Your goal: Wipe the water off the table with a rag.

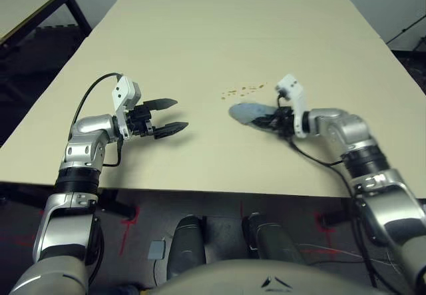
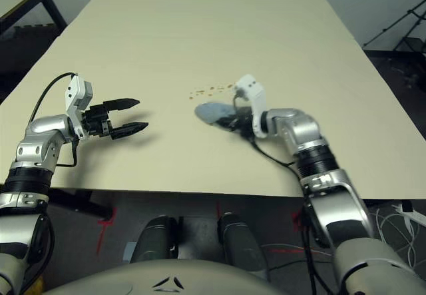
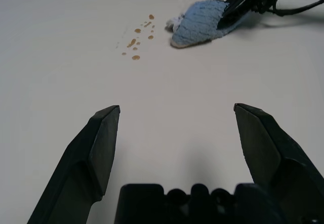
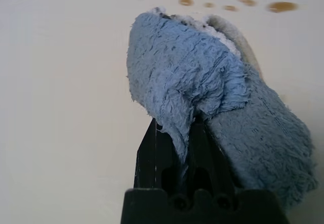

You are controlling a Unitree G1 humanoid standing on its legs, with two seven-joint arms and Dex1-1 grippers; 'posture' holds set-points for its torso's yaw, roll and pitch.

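At the far left, behind the big table, I can see the corner of a smaller black-legged table [image 1: 30, 2]. The robot's left gripper [image 1: 170, 116] hovers above the near left part of the cream-beige tabletop [image 1: 200, 168], its two black fingers spread wide with nothing between them, a soft shadow on the surface by it. Further right, near the middle, the brownish-amber drops of water [image 3: 135, 31] lie scattered in a loose band, some round, some drawn out into short streaks. Just beside them, on their nearer side, sits the blue-grey rag [image 4: 177, 62], bunched and fuzzy, with a pale edge showing along one side. The right gripper [image 4: 174, 125] has its fingers pinched narrow on a fold of that cloth, and the rest of the rag spreads out against the tabletop.
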